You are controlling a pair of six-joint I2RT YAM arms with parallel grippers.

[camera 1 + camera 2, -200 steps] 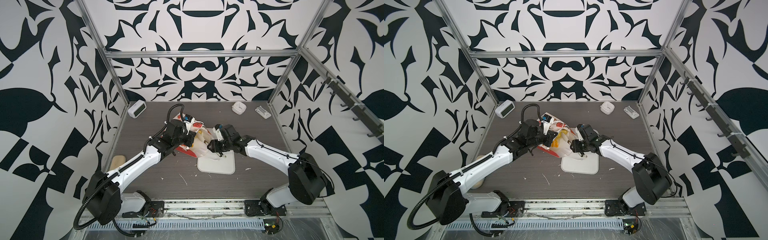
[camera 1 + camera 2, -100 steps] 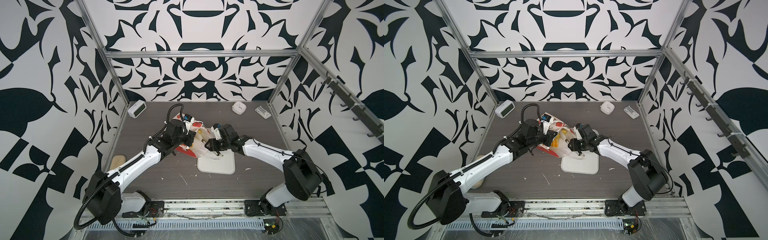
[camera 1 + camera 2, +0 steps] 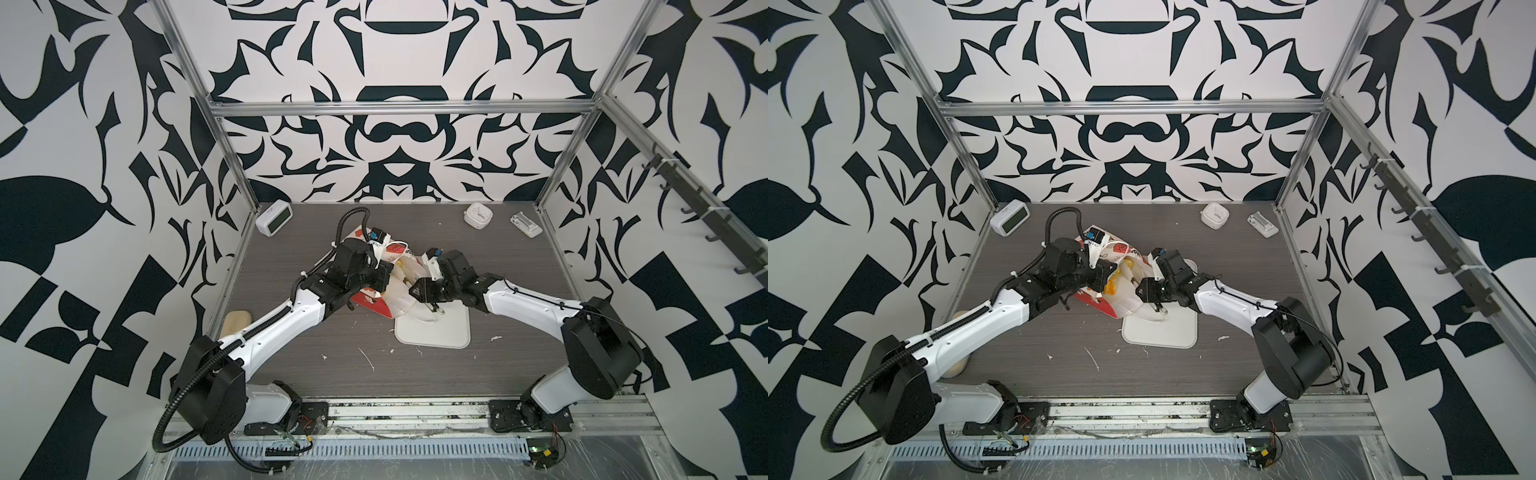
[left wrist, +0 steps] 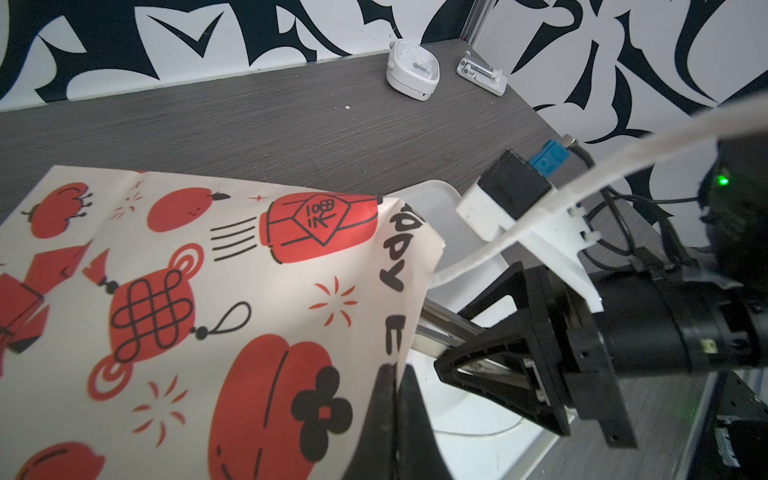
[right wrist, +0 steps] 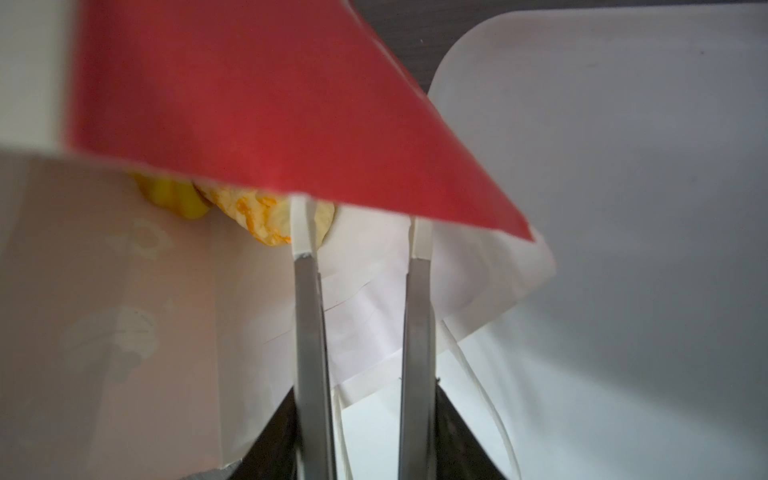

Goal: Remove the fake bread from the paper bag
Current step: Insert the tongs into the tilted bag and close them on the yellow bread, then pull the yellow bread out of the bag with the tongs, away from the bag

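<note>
The paper bag (image 3: 395,250) (image 3: 1120,249) lies on its side mid-table, its mouth facing right over a white tray (image 3: 440,338). My left gripper (image 4: 395,376) (image 3: 384,277) is shut on the bag's printed upper edge (image 4: 208,270) and holds the mouth up. My right gripper (image 5: 359,235) (image 3: 1137,283) reaches into the mouth with a pair of metal tongs held between its fingers; the tongs' tips sit under a red flap (image 5: 270,104) of the bag. Golden-yellow fake bread (image 5: 257,222) (image 3: 1115,286) shows inside the bag, just beyond the tongs, with most of it hidden by paper.
A white digital clock (image 3: 274,218) stands at the back left. A small white clock (image 3: 478,215) and a white clip-like piece (image 3: 525,224) sit at the back right. A beige pad (image 3: 237,323) lies by the left frame. Paper scraps dot the front of the table.
My right gripper has slid the tongs a little further left into the bag's mouth, and its fingers stand slightly closer together. The left arm and the bag have stayed put.
</note>
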